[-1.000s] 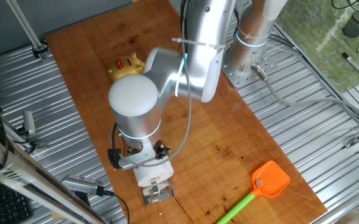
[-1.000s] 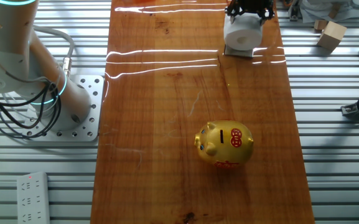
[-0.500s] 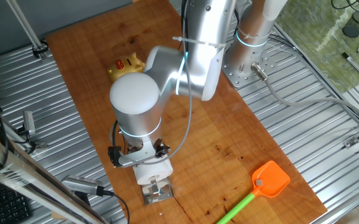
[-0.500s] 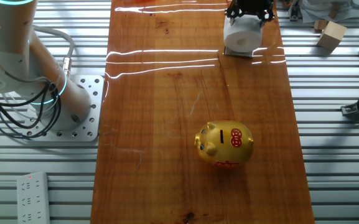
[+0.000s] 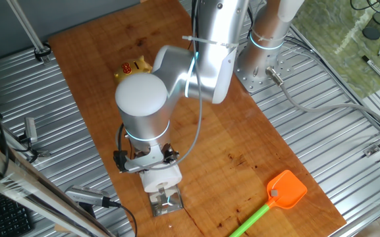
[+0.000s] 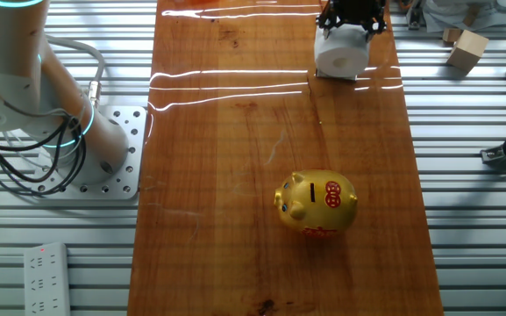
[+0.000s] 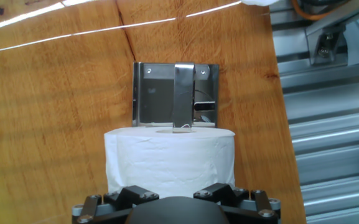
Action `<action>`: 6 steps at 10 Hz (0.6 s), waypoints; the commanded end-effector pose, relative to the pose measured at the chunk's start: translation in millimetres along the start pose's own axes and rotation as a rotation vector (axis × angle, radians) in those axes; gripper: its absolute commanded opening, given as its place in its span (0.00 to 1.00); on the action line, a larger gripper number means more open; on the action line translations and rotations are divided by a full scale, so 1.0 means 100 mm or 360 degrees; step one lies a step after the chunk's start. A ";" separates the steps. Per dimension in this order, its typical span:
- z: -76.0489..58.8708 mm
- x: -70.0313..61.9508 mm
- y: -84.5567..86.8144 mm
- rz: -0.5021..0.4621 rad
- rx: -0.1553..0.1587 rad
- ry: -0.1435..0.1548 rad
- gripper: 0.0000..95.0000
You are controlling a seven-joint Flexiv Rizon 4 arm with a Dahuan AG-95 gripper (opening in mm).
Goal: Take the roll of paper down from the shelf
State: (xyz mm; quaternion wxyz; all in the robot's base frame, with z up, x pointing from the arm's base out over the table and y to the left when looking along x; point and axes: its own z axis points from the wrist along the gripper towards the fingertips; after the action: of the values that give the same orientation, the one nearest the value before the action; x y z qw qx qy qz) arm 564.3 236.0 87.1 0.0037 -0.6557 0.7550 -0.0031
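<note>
The roll of paper [image 7: 170, 155] is white and fills the lower middle of the hand view, right in front of my gripper [image 7: 172, 190], whose jaws are closed on its two sides. The shelf [image 7: 176, 93], a silvery plate with a bent bracket strip, lies on the wood beyond the roll, and the strip reaches the roll's top edge. In one fixed view the roll [image 5: 161, 178] hangs under my gripper [image 5: 147, 160], just above the shelf [image 5: 166, 205] near the table's front edge. In the other fixed view the roll [image 6: 339, 54] sits at the far edge under the gripper [image 6: 351, 16].
A gold piggy bank [image 6: 317, 203] stands mid-table, also seen behind the arm [image 5: 133, 68]. An orange-headed toy shovel with a green handle [image 5: 276, 195] lies at the front right. The table's edge and metal slats [image 7: 328, 124] run close beside the shelf.
The arm has drawn back a little, taking the roll with it. More of the shelf's bracket shows below the roll now.
</note>
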 end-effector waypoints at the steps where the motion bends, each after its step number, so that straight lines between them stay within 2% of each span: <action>1: -0.01 0.01 0.00 0.0000 0.0001 -0.0001 0.00; 6: -0.02 0.12 0.02 -0.0008 0.0006 -0.0002 0.00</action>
State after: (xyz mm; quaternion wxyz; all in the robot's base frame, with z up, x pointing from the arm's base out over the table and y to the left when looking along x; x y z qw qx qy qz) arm 560.2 223.9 89.5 0.0056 -0.6576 0.7533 -0.0046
